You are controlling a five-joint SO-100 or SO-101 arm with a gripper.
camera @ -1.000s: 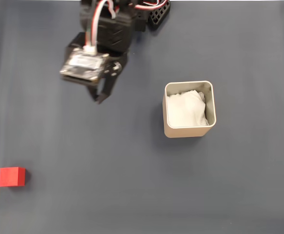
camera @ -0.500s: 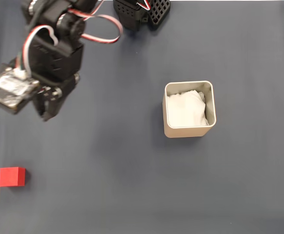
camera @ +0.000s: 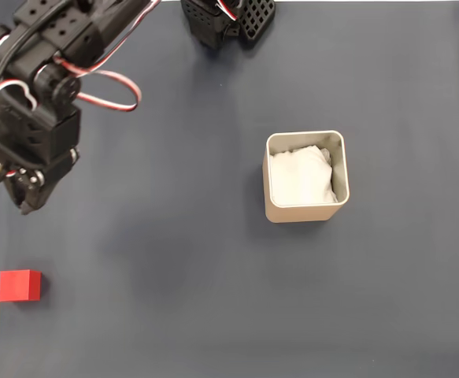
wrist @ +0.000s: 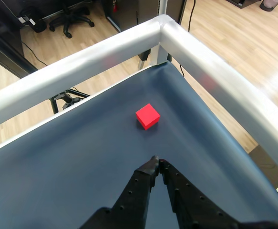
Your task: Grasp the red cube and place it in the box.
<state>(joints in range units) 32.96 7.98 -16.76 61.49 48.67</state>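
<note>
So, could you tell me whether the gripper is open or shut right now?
Shut: in the wrist view the gripper fingertips meet, short of the red cube.

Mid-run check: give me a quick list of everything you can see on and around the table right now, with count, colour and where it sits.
red cube: one, bright red, near the lower left corner of the table in the fixed view; ahead of the fingertips in the wrist view, lying free.
box: one, beige, right of centre in the fixed view, upright, apart from the cube.
padding: one piece, white, inside the box.
table: one, dark blue-grey surface; silver rounded rim in the wrist view.
office chair: one, black, on the wooden floor beyond the rim, upper left of the wrist view.
arm: one, black with red and white wires, upper left in the fixed view.
hand: one, black, fingertips together, short of the cube.
</note>
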